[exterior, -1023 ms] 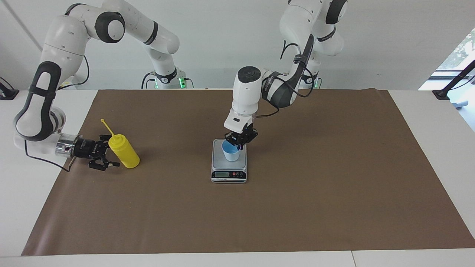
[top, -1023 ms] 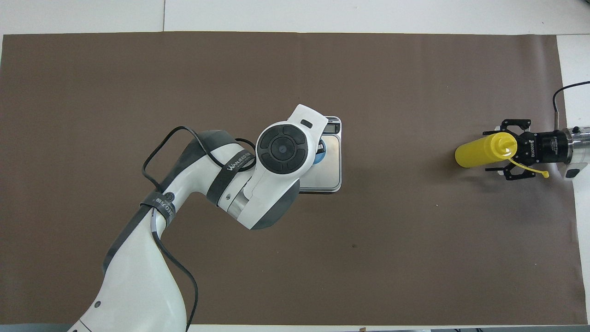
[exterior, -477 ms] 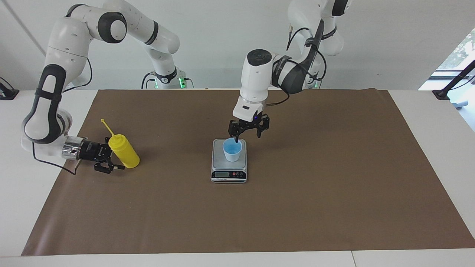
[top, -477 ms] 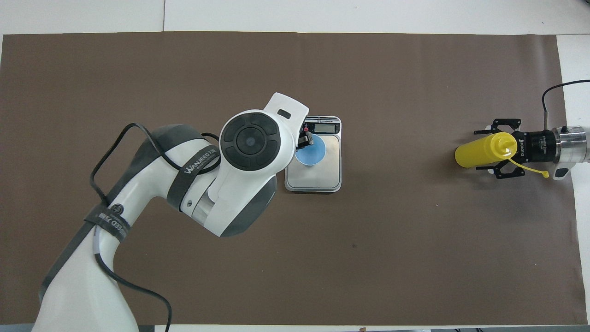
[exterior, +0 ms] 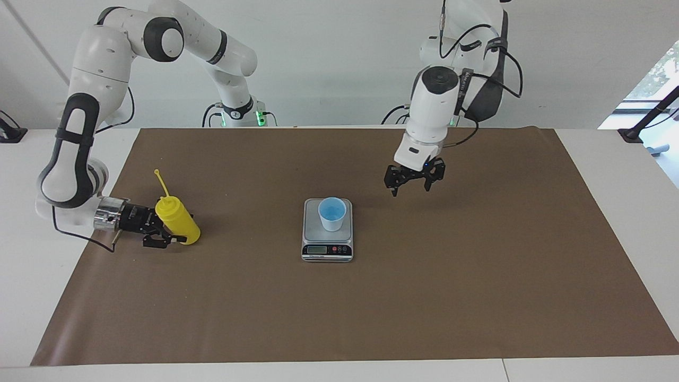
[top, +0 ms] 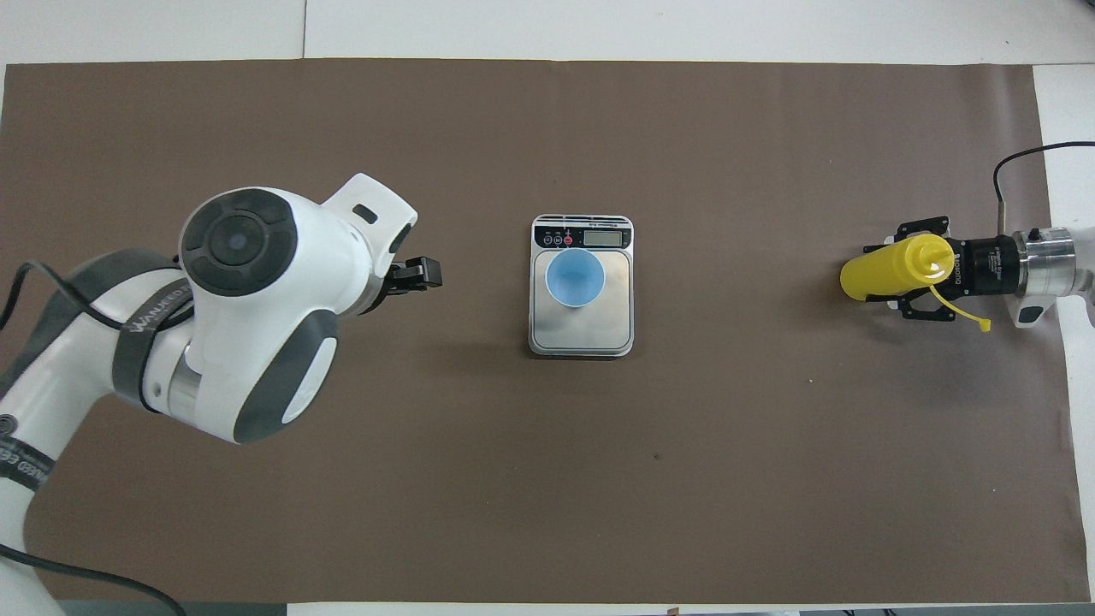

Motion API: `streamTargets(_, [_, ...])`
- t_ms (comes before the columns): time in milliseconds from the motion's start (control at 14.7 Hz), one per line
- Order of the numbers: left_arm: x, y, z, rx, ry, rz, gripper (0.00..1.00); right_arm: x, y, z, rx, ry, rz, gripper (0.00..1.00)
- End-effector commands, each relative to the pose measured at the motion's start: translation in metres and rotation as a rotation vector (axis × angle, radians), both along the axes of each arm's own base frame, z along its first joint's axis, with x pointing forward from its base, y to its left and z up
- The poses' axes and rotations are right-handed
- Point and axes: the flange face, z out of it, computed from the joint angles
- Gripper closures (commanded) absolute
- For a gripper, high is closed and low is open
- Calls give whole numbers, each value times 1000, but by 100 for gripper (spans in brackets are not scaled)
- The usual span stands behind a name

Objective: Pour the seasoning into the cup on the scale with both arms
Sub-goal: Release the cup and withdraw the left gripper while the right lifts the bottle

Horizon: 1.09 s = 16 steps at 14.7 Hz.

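Cup (exterior: pixel 332 213): blue inside, upright on the scale's steel top, nothing touching it.
Scale (exterior: pixel 327 249): flat on the brown mat (exterior: pixel 424 297), about the middle of the table; screen and red buttons on the edge away from the robots.
Bottle (exterior: pixel 177 219): yellow, leaning a bit, bottom on the mat, near the right arm's end of the table; cone top and thin cap strap pointing up.
Right gripper (exterior: pixel 162 233): low, lying sideways, fingers squeezed on the bottle's body.
Left gripper (exterior: pixel 409 187): up in the air, over bare mat beside the scale toward the left arm's end; fingers spread apart, pointing down, holding nothing.
Bottle and scale: well apart.
Seen from above: cup (top: pixel 576 278) round and blue in the middle of the scale (top: pixel 582 338); bottle (top: pixel 890 271) at the mat's edge with the right gripper (top: pixel 907 287) around it; left gripper (top: pixel 415 275) mostly hidden under its own arm, only a black tip showing.
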Motion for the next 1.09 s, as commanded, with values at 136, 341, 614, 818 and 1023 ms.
streamTargets(136, [15,92,29,11,-28,-51,0,12,15,28,-42,28,-59,100])
streamTargets(341, [28,145,64,19,-28,-26,0,32,53,64,-100,69,-78,100])
streamTargets(614, [33,190,118,-24,10,-55,0,49,115,102,-237,109,-50,100])
streamTargets(818, [31,206,150,-34,38,-92,0,58,174,127,-408,121,-29,100])
streamTargets(1023, [30,218,166,-26,49,-114,0,63,223,135,-582,127,-20,100])
